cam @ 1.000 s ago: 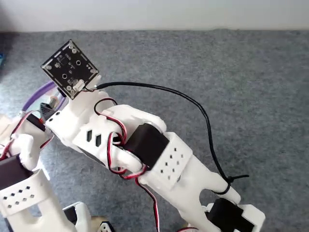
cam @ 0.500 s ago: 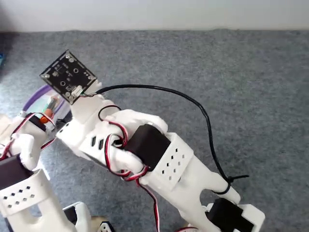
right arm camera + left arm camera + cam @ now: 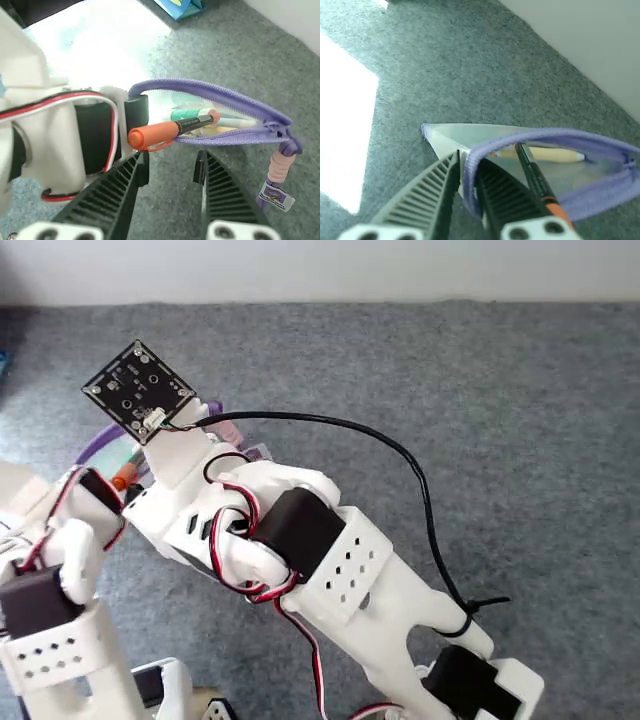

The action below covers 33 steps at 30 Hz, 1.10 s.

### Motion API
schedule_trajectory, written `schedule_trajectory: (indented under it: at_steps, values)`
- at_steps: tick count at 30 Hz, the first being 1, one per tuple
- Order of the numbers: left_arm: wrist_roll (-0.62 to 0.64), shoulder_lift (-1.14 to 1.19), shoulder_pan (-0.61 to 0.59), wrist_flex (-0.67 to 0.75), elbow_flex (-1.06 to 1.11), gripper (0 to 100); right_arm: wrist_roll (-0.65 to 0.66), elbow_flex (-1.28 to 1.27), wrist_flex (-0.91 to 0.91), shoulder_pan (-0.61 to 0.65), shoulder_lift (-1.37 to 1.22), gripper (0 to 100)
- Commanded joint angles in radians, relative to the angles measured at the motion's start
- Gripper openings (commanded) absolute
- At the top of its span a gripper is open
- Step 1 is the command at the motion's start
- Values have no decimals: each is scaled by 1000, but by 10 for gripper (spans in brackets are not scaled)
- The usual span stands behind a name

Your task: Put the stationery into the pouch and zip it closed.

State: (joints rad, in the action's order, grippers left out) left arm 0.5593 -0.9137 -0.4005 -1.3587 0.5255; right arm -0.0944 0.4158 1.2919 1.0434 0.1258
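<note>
On the left side of the grey carpeted table (image 3: 500,390), the purple-zippered pouch (image 3: 225,107) lies unzipped with 1 orange-capped marker (image 3: 170,131) poking from its mouth, its rim clamped in the left gripper (image 3: 467,161), while the right gripper (image 3: 171,162) hangs spread apart near the zip pull (image 3: 278,170).

Clear pouch (image 3: 235,136), purple zip open, on carpet (image 3: 250,40); orange-capped marker (image 3: 175,129) protruding.

The high camera looks steeply down on the desk (image 3: 520,390) from close above the arms (image 3: 330,570). Each wrist camera sits on its arm, looking forward and down, close to the pouch (image 3: 545,137), which all three views share.
</note>
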Motion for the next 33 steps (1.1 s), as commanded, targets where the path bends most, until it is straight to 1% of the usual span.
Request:
schedule_trajectory:
  at_steps: [1, 3, 9, 13, 16, 22, 28, 33]
  values:
    - [8, 14, -21, 35, 1, 12, 6, 17, -84, -4, -1, 159]
    - [8, 14, -21, 34, 2, 12, 8, 15, -107, -2, -15, 158]
    - [8, 14, -21, 34, 4, 12, 14, 17, -102, -1, -61, 158]
    - [8, 14, -21, 34, 4, 12, 95, 17, 5, -18, -58, 161]
    - [8, 14, -21, 34, 4, 12, 97, 18, 35, -28, -56, 162]
    - [8, 14, -20, 37, 5, 12, 101, 17, -70, 5, -71, 162]
    - [8, 14, -20, 35, 5, 12, 101, 18, -242, 25, -134, 162]
    - [8, 14, -20, 34, 5, 12, 101, 20, -285, 25, -156, 162]
